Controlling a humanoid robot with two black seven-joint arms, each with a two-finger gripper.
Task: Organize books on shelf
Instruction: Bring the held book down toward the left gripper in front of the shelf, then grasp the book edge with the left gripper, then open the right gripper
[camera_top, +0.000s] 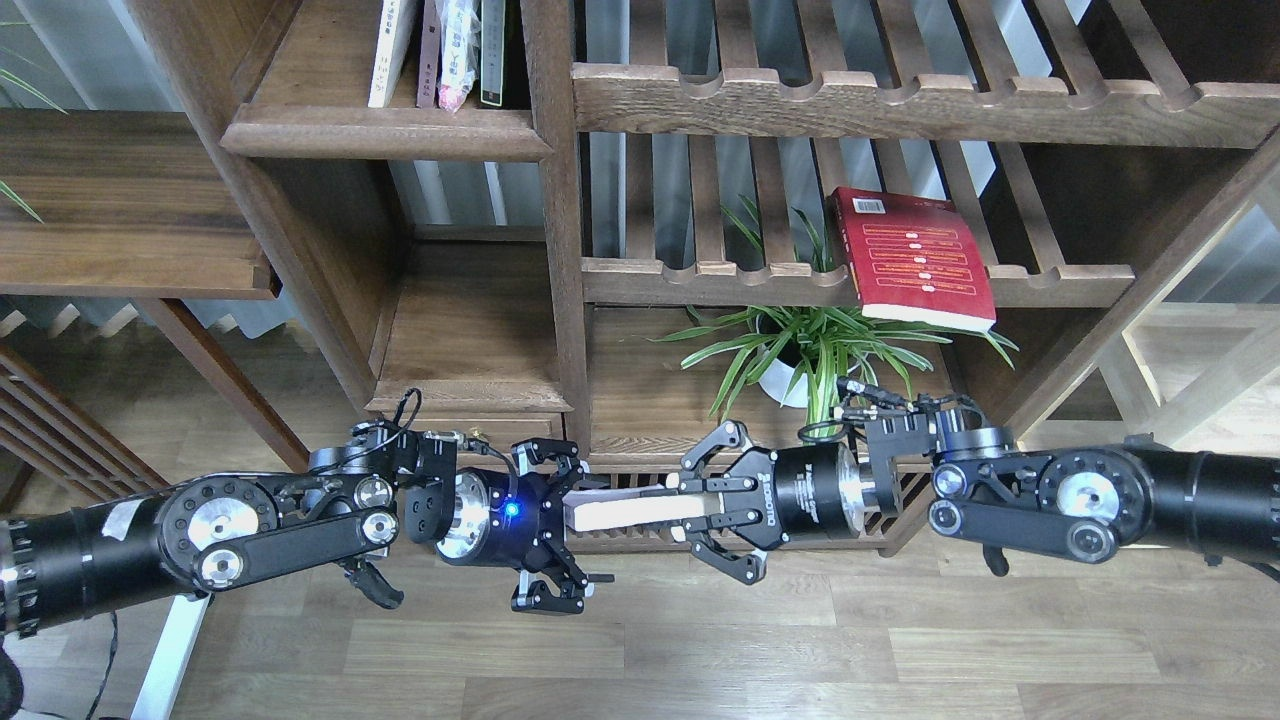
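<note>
R gripper (690, 508) grips pale book (640, 510); L gripper (575, 525) agape

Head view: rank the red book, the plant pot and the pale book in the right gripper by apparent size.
1. Red book, largest.
2. Pale book in the right gripper: edge-on and nearer the camera, so unsure.
3. Plant pot, mostly hidden by leaves.
</note>
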